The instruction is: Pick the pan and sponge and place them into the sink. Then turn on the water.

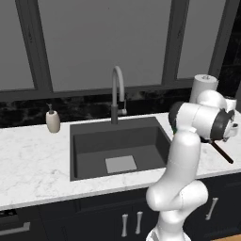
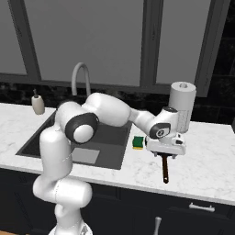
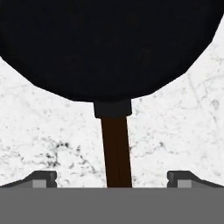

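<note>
pan: round, flat, matte black disc (image 3: 109, 43) with a thin dark brown handle running toward 6 o'clock in the hand view; it lies on the counter at 3 o'clock of the sink.
sponge: small block (image 2: 137, 142), green top over yellow, on the counter just beside the sink's right rim.
sink: dark grey rectangular basin (image 1: 89, 146); inside, a lighter grey square patch on the bottom.
faucet: tall arched grey tube (image 1: 117, 94) at 12 o'clock of the basin.
counter: white marble (image 1: 33, 160), grey-veined, smooth.
soap dispenser: beige, rounded (image 1: 52, 120), at 10 o'clock of the sink.
paper roll: white cylinder (image 2: 182, 105), upright, behind the hand.
gripper: spread wide (image 3: 113, 179), one tip on each side of the handle, touching nothing.
</note>
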